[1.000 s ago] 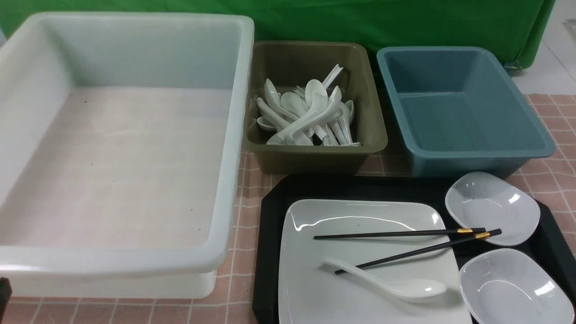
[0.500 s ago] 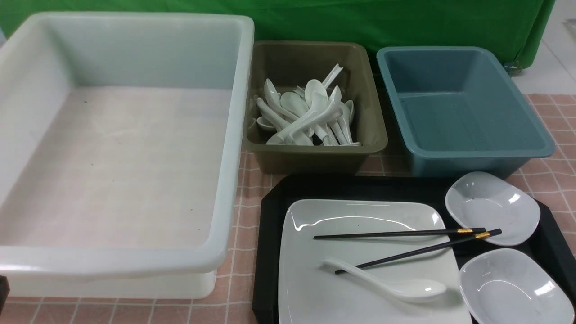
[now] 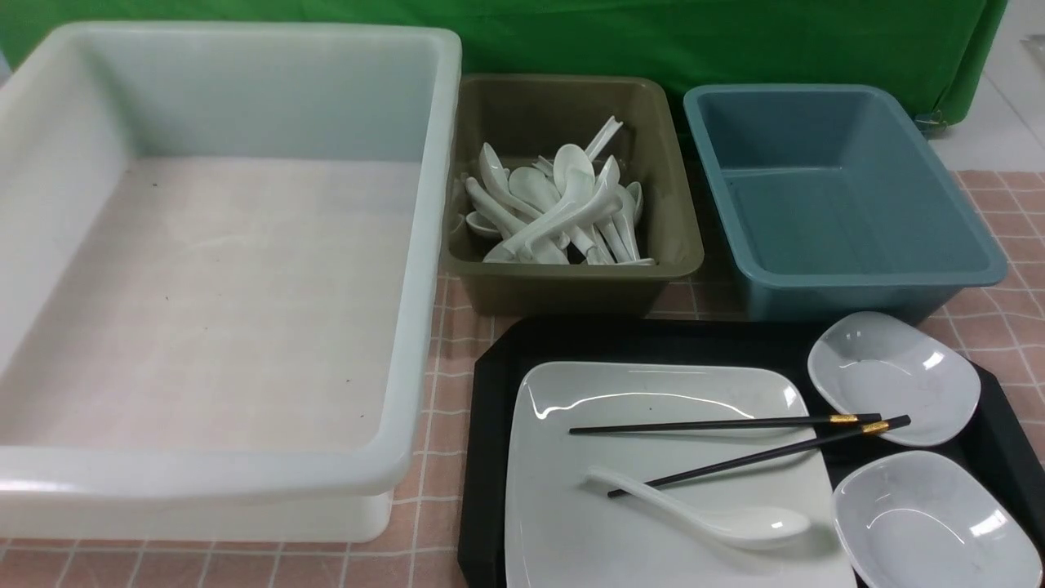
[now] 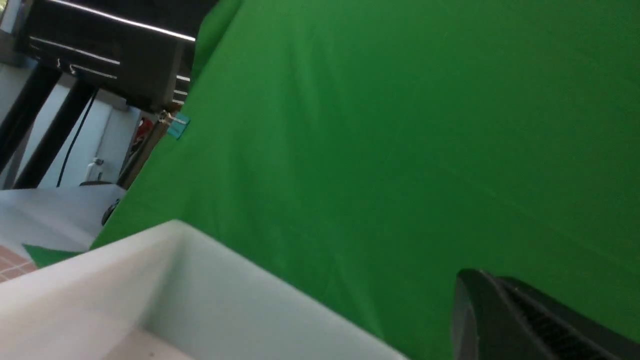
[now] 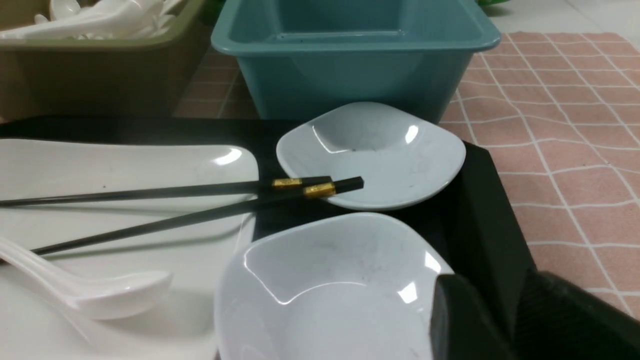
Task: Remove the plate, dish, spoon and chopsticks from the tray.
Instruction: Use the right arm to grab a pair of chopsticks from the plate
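Across the top of the front view we see a green cloth backdrop (image 3: 735, 41). A pale floor (image 3: 1000, 122) shows at upper right, with a pink checked tablecloth (image 3: 1008, 212) below it.

Front view overlooks the tray (image 3: 490, 408); right wrist views it closely, low.
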